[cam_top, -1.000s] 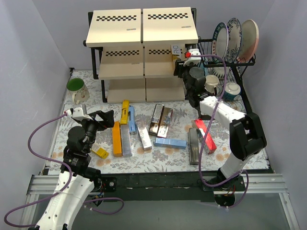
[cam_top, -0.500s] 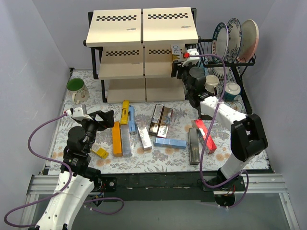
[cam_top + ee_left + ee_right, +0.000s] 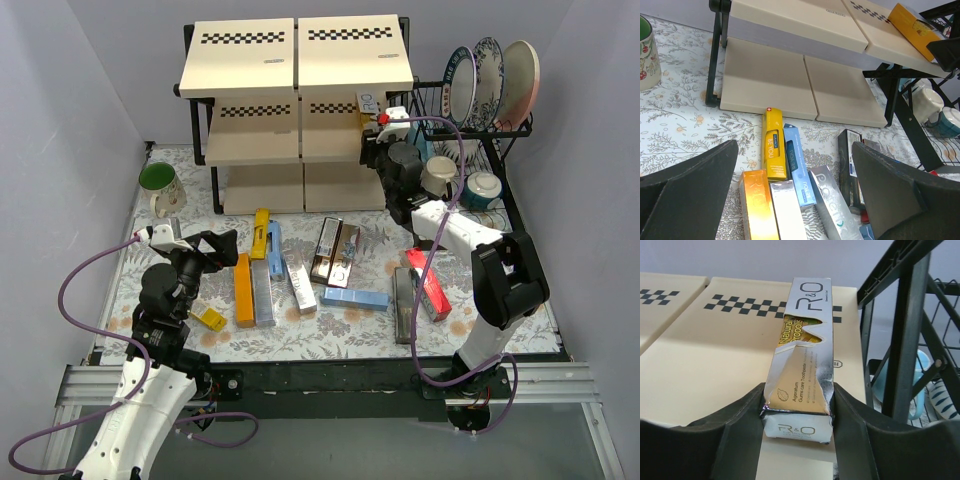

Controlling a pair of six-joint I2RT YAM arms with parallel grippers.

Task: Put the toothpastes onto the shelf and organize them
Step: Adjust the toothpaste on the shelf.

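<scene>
Right gripper [image 3: 797,412] is clamped on the near end of a silver R&O toothpaste [image 3: 801,335], one finger on each long side. The carton points away over the right-hand board of the shelf [image 3: 300,62], middle tier, toward its checkered strip. Can't tell if the carton touches the board. From above, its white end [image 3: 367,101] shows at the shelf's right post, with the right gripper [image 3: 374,128] just below it.

Left gripper [image 3: 795,200] is spread wide and holds nothing. It hangs over the near-left part of the counter [image 3: 180,190], tipped toward the pile.

The shelf stands mid far edge. The rest of the toothpastes lie loose on the counter in front of it:
- yellow carton [image 3: 261,221] touching blue carton [image 3: 273,243]
- orange carton [image 3: 243,290] and silver carton [image 3: 262,293] side by side
- dark pair [image 3: 335,250] at centre
- light blue carton [image 3: 355,297] lying crosswise
- grey carton [image 3: 403,305] and red carton [image 3: 428,283] toward the right edge
- small yellow box [image 3: 208,318] near the near edge

Green mug [image 3: 158,185] sits by the left edge. Dish rack [image 3: 480,125] with plates is at the far-right corner.
</scene>
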